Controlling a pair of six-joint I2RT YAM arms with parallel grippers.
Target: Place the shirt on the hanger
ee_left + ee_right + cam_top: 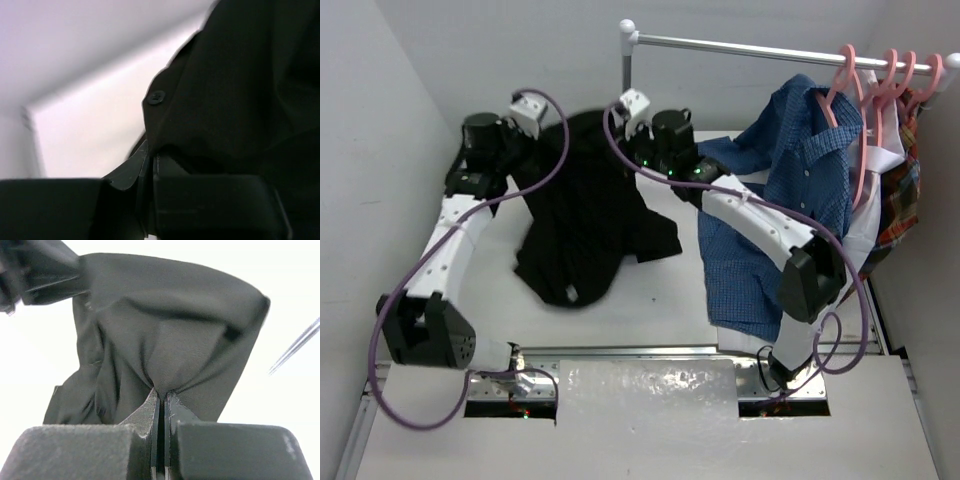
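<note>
Right gripper (161, 396) is clenching bunched shirt (170, 330) fabric; left gripper (150, 157) is pinching it too, seemingly beside a button (156, 97).

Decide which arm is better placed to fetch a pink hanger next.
Right, likely: the hangers hang on the rail on its side. The right gripper and left gripper both pinch the shirt.

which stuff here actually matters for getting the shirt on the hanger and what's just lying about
For the job:
- black shirt
- pink hangers on the rail, one needed
- left tool and right tool, both shut on the black shirt

Just there:
- blue shirt
- plaid garment
- rail
</note>
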